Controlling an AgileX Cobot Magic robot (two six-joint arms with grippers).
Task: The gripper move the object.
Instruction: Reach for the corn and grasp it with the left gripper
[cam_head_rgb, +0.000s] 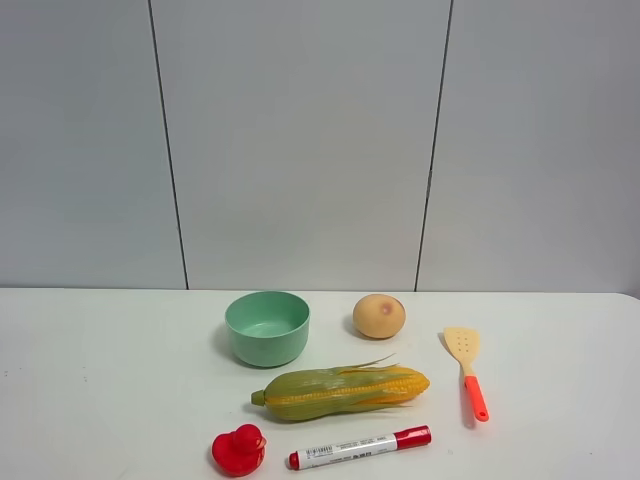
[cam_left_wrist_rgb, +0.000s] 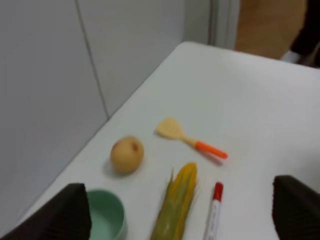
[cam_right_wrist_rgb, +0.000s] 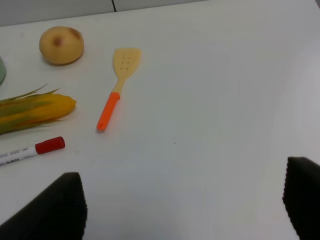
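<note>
The corn (cam_head_rgb: 340, 391) is lying on the table (cam_head_rgb: 100, 380) between bowl (cam_head_rgb: 267, 327) and marker (cam_head_rgb: 360, 448), touching neither. Left tool (cam_left_wrist_rgb: 180, 207) and right tool (cam_right_wrist_rgb: 180, 200) are gaping wide, carrying nothing. Risk: an off-centre pinch sending the rounded corn rolling into the marker.

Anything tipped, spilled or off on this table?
Nothing stands out. The bowl sits upright and empty, the corn lies flat in front of it, the marker is capped, and nothing has spilled.

The white table (cam_head_rgb: 100, 380) carries a bowl (cam_head_rgb: 267, 350), fruit (cam_head_rgb: 379, 316), spatula (cam_head_rgb: 468, 372), corn (cam_head_rgb: 340, 392), marker (cam_head_rgb: 360, 447) and red duck (cam_head_rgb: 238, 450).
</note>
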